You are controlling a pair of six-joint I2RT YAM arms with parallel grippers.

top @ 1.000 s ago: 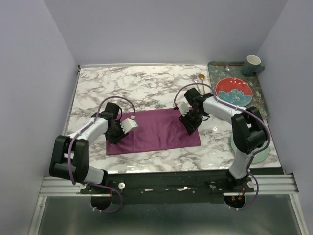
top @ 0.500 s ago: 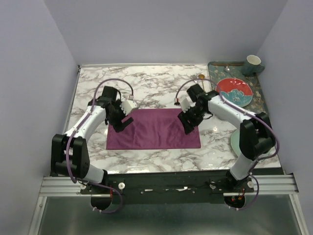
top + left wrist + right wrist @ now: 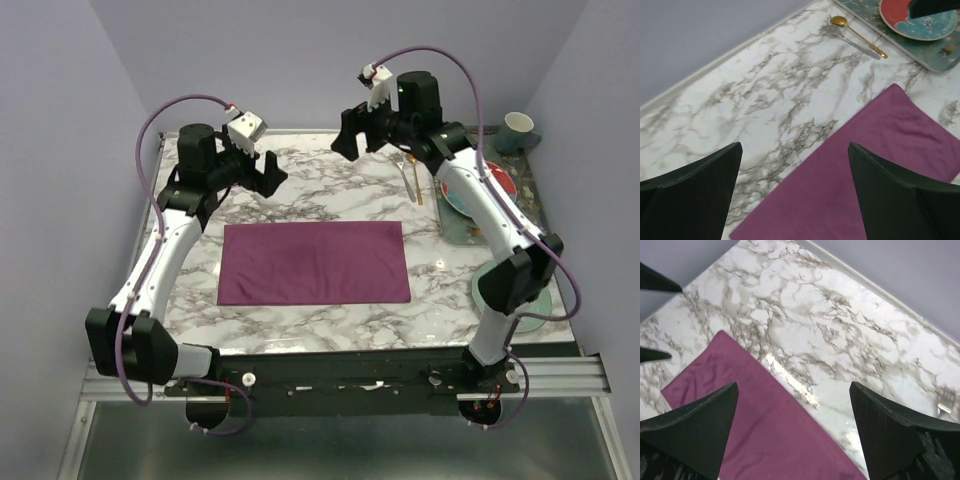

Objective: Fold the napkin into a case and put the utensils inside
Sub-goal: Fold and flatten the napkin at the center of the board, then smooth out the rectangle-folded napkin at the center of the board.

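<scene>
A white marble table (image 3: pixel 300 185) with grey veins sits between plain lilac walls. The plum-purple napkin (image 3: pixel 315 262) lies flat near its middle, a smooth rectangle. Both arms hang high over the far side. The left gripper (image 3: pixel 268 172) and right gripper (image 3: pixel 352 135) each have jaws spread wide, holding nothing. A silver fork (image 3: pixel 852 44) and gold spoon (image 3: pixel 862 37) lie together just beside the tray (image 3: pixel 920 55).

Above napkin (image 3: pixel 314 263): free passage;
11 o'clock: left gripper (image 3: pixel 262 172) hangs high;
1 o'clock: right gripper (image 3: pixel 350 140) hangs high; fork (image 3: pixel 852 43) and spoon (image 3: pixel 863 39) lie on marble;
2 o'clock: tray (image 3: pixel 533 200) blocks; right arm crosses it
</scene>
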